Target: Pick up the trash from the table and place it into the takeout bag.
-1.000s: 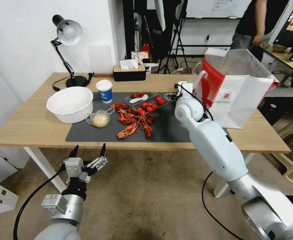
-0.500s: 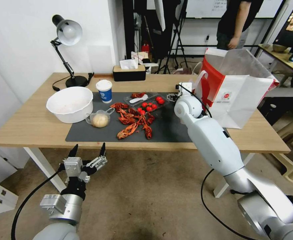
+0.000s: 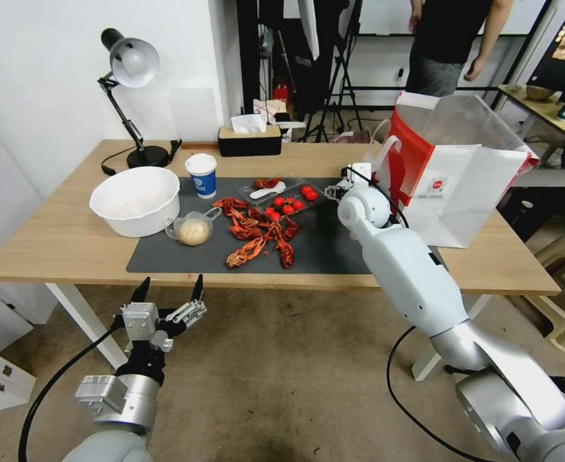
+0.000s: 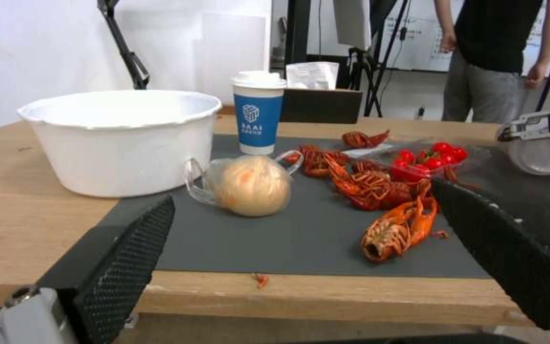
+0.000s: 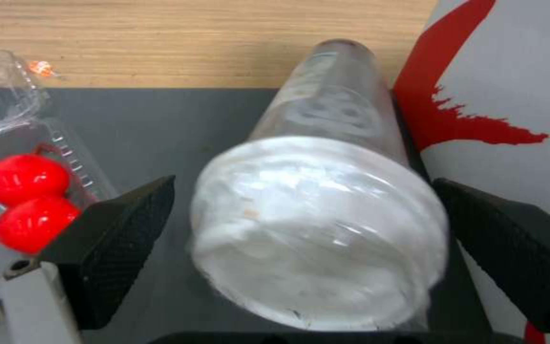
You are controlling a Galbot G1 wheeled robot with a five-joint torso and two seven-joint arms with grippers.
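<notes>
beside the bag: right gripper [image 5: 301,229] straddles the clear white-lidded cup [image 5: 326,210], which lies on its side on the dark mat [image 3: 321,247] of the table [image 3: 51,244], just beside the takeout bag [image 3: 462,186]
cup axis: lying on its side, lid toward the wrist camera, body narrowing away
jaw state, right: spread wide, one jaw each side of the lid, gaps on both sides, not touching
nearer arm: right; left gripper [image 3: 170,292] is held spread open in front of the near table edge, well apart
key relation: cup centred between the jaws, bag wall close behind one pad
change since earlier: right wrist has shifted slightly toward the bag; tabletop items unmoved
</notes>
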